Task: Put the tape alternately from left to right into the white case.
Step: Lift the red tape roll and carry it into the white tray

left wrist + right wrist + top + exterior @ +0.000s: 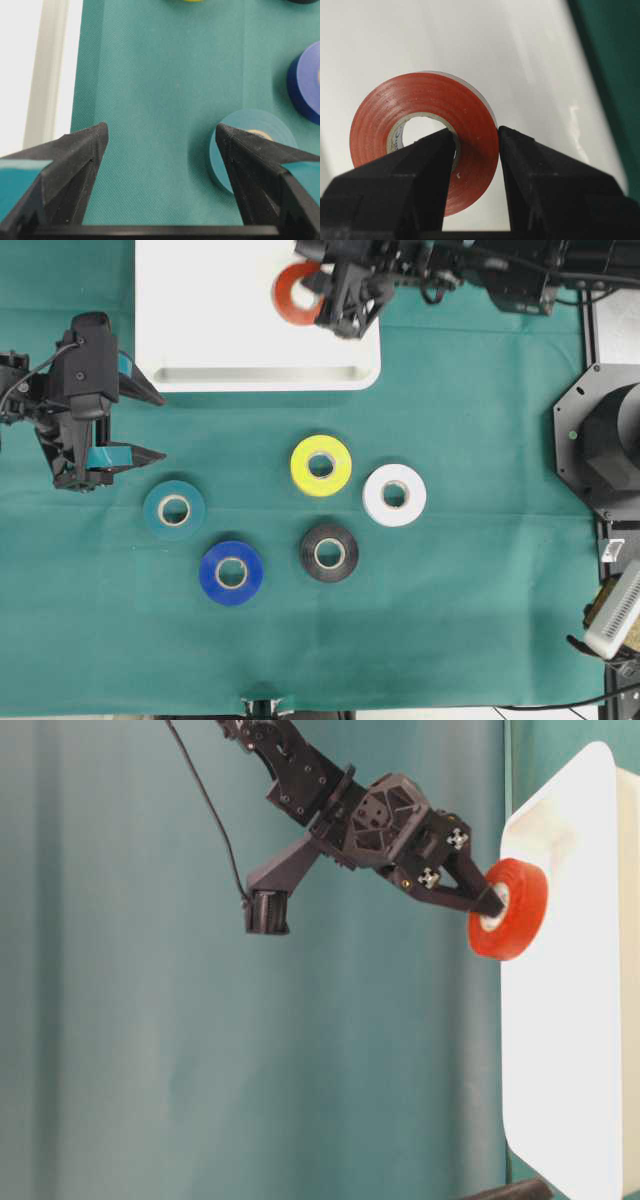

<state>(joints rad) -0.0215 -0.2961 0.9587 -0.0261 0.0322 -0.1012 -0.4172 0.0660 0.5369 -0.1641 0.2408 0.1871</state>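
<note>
My right gripper [318, 292] is shut on the red-orange tape [292, 295], one finger through its core and one outside the ring. It holds the roll tilted over the right part of the white case [220, 330]. The table-level view shows the red-orange tape [520, 910] at the case [570, 1050], and I cannot tell whether they touch. My left gripper [158, 426] stands open and empty over the cloth, left of the case's front edge. The teal tape [174, 509] lies flat just beyond its right finger [250, 165]. Yellow [321, 465], white [394, 495], black [329, 552] and blue [231, 573] tapes lie flat on the cloth.
A green cloth [480, 620] covers the table. A black octagonal robot base [610, 440] stands at the right edge, with a pale device [615, 610] below it. The right arm's body [480, 275] stretches along the back edge.
</note>
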